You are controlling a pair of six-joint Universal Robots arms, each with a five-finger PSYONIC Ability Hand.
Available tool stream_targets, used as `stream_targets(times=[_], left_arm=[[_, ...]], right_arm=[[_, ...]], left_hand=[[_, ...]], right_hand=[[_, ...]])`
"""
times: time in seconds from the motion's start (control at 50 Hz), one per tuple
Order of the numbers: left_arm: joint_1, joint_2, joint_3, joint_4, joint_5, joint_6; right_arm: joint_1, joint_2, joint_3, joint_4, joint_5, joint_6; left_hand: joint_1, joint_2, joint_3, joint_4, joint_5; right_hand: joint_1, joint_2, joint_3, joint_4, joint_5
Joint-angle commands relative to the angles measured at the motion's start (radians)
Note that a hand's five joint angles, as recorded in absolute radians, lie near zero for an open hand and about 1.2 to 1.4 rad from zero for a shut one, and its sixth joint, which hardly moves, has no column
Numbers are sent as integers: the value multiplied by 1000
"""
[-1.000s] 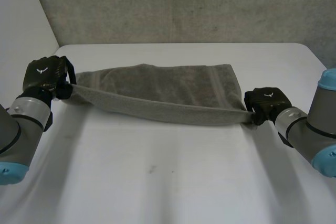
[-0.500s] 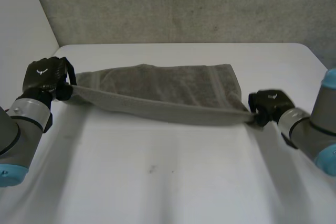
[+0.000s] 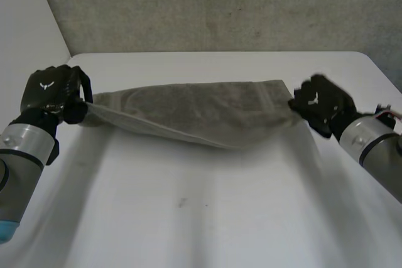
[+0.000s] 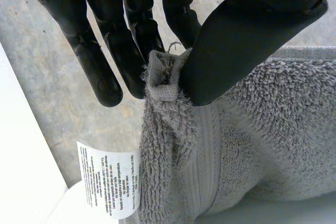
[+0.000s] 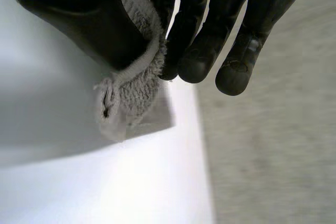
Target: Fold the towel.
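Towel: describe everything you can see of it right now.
The towel is grey terry cloth with a flat woven band near its end and a white printed label by one corner. It hangs stretched between the left hand and the right hand, each pinching a corner, sagging mid-span over the white table.

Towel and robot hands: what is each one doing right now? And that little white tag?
towel: grey, stretched between the two hands, sagging in the middle.
left robot hand: shut, pinching one towel corner between thumb and fingers.
right robot hand: shut, pinching the corner at the towel's other end.
white label: hanging off the towel's edge near the left robot hand's corner.
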Motion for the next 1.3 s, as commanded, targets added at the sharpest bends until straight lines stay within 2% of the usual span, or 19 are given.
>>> stream_targets(times=[0.02,0.14,0.18,0.32,0.42,0.54,0.58,0.6,0.64,0.7,0.74,0.76,0.8,0.82,0.86,0.92,1.02,1.16,1.3], left_arm=[[8,6,-53,-54,1,43],[8,69,-146,-131,8,170],[8,154,-201,-171,18,210],[30,415,-296,-321,90,218],[56,458,-301,-383,145,218],[90,415,-267,-352,196,224],[105,301,-209,-279,208,218],[105,300,-209,-279,208,218],[96,160,-128,-187,199,218],[91,82,-73,-157,192,215],[70,-95,63,-134,154,209],[70,-95,64,-134,154,209],[24,-263,210,-139,82,210],[24,-264,211,-139,82,210],[-4,-403,341,-144,24,206],[-7,-461,394,-145,7,204],[-24,-626,562,-150,-8,206],[-32,-714,693,-179,-18,206],[-35,-751,765,-219,-16,207]], right_arm=[[-72,20,4,216,-9,22],[-112,-67,24,326,-15,26],[-159,-154,39,391,-35,23],[-281,-348,50,594,-133,17],[-330,-376,50,681,-184,8],[-327,-348,41,662,-214,3],[-312,-234,0,627,-204,5],[-312,-233,-1,626,-204,5],[-246,-89,-112,597,-167,20],[-200,-23,-182,586,-141,29],[-117,134,-356,580,-66,41],[-117,135,-357,580,-66,42],[-66,289,-528,583,-15,64],[-66,290,-528,583,-15,65],[-42,414,-677,576,11,104],[-31,473,-745,571,19,127],[12,673,-1013,565,63,198],[17,805,-1203,565,129,201],[18,891,-1322,563,138,201]], left_hand=[[192,178,180,178,195],[192,178,180,178,195],[192,178,180,178,195],[192,178,180,178,195],[192,178,180,178,195],[192,178,180,178,195],[192,178,180,178,195],[192,178,180,178,195],[192,178,180,178,195],[192,178,180,178,195],[192,178,180,178,195],[192,178,180,178,195],[192,178,180,178,195],[192,178,180,178,195],[192,178,180,178,195],[192,178,180,178,195],[192,178,180,178,195],[192,178,180,178,195],[192,178,180,178,195]], right_hand=[[70,62,61,56,57],[70,62,61,56,57],[70,62,61,56,57],[70,62,61,56,57],[70,62,61,56,57],[70,62,61,56,57],[70,62,61,56,57],[70,62,61,56,57],[70,62,61,56,57],[70,62,61,56,57],[70,62,61,56,57],[70,62,61,56,57],[70,62,61,56,57],[70,62,61,56,57],[70,62,61,56,57],[70,62,61,56,57],[70,62,61,56,57],[70,62,61,56,57],[70,62,61,56,57]])
